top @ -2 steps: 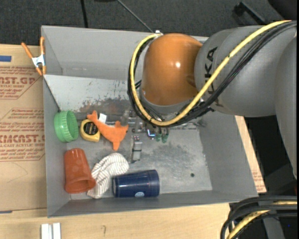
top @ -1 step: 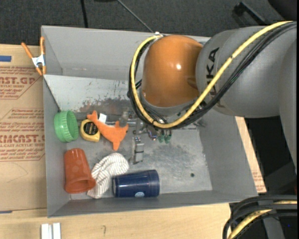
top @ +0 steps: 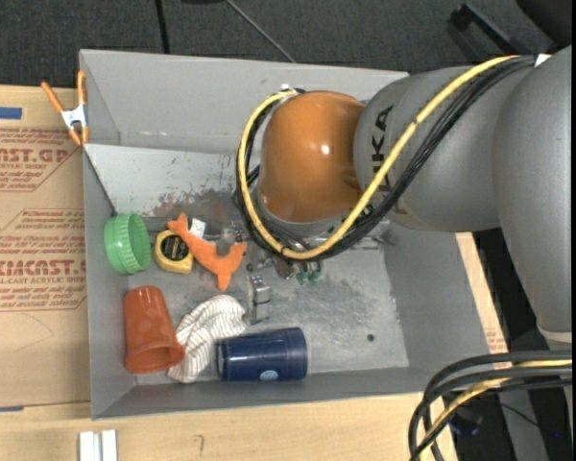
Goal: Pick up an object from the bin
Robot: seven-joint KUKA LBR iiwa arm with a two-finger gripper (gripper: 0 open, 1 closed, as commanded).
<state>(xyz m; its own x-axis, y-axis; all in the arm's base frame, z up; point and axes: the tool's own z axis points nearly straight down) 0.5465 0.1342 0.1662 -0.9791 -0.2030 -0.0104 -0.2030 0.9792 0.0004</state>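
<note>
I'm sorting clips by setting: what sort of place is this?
Probably a robotics lab's grasping test cell: a grey metal bin holds unrelated oddments, such as a green round plastic lid and a dark blue cylinder, under a big grey industrial robot arm.

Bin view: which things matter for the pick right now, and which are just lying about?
In play, nearest the hand:
- orange plastic piece
- white cloth

Lying about:
- green lid
- yellow tape measure
- orange cup
- blue can
</note>
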